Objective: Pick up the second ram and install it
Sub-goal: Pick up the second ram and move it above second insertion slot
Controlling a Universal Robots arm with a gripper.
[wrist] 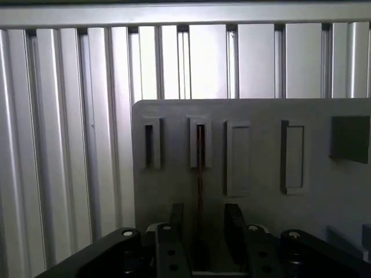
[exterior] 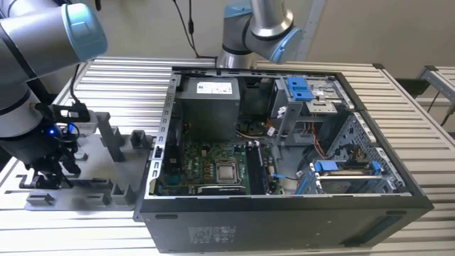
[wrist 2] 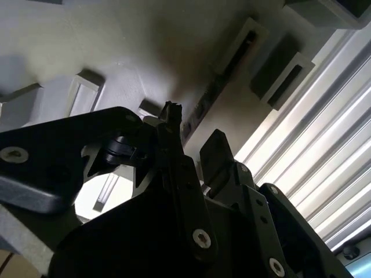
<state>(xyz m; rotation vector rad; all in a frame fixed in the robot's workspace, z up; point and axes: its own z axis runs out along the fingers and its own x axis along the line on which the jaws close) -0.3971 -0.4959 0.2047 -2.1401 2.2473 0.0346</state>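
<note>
Your gripper (wrist: pixel 203 211), fingers parted, straddled the second ram (wrist: pixel 200 153) upright in a slot near the edge of the grey tray (wrist: pixel 266 110); it looked light, stiff, fragile, wanting a gentle pinch across its flat faces.

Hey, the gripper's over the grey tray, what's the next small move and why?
Probably close the gripper. In the first wrist view the second ram stands on edge in a slot of the grey tray and passes between the open fingers, with a gap on each side, so nothing grips it yet.
</note>
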